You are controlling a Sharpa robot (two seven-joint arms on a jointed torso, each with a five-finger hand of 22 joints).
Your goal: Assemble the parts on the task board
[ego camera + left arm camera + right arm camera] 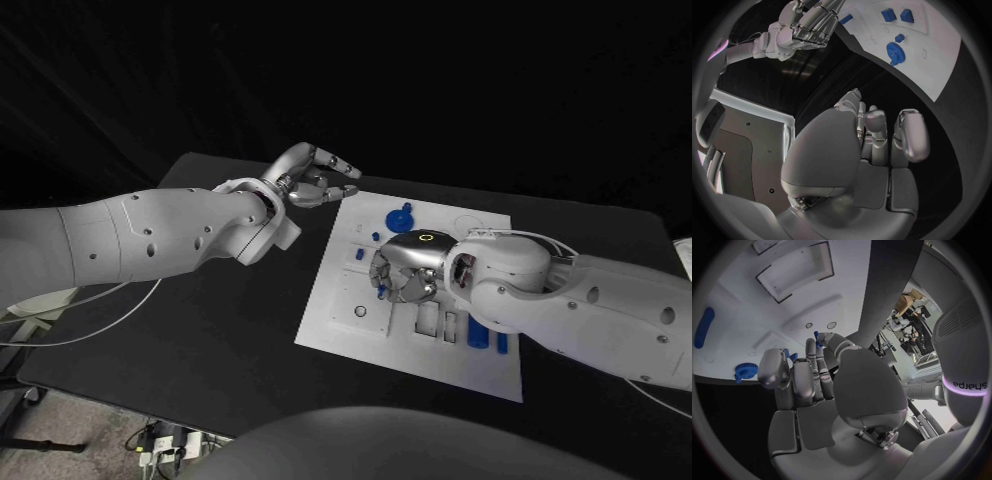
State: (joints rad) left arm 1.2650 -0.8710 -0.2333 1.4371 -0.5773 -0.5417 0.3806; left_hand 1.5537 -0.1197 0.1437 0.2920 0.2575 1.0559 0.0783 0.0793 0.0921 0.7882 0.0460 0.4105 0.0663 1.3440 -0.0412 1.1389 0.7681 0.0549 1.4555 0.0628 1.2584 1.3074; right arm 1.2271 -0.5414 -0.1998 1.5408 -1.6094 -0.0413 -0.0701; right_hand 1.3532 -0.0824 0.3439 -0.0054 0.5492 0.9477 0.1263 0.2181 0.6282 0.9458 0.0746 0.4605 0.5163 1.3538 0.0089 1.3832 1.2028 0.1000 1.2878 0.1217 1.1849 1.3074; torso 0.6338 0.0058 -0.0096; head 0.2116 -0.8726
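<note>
The white task board (335, 322) lies in the middle of the black table. My right hand (408, 268) hovers low over the board's middle with its fingers curled around a small blue part (787, 355), which peeks out between the fingertips. A blue gear (400, 215) sits at the board's far edge, and blue oblong parts (479, 330) lie near my right wrist. My left hand (310, 175) hangs above the table beside the board's far left corner, fingers curled in and holding nothing. The left wrist view shows the gear (893, 50) and my right hand (811, 25).
Several rectangular recesses (795, 270) and small round holes (831, 325) mark the board near my right hand. A blue oblong piece (703, 327) lies flat on the board. Two more blue blocks (897, 15) rest on the near side of the gear. Bare black table (188, 340) surrounds the board.
</note>
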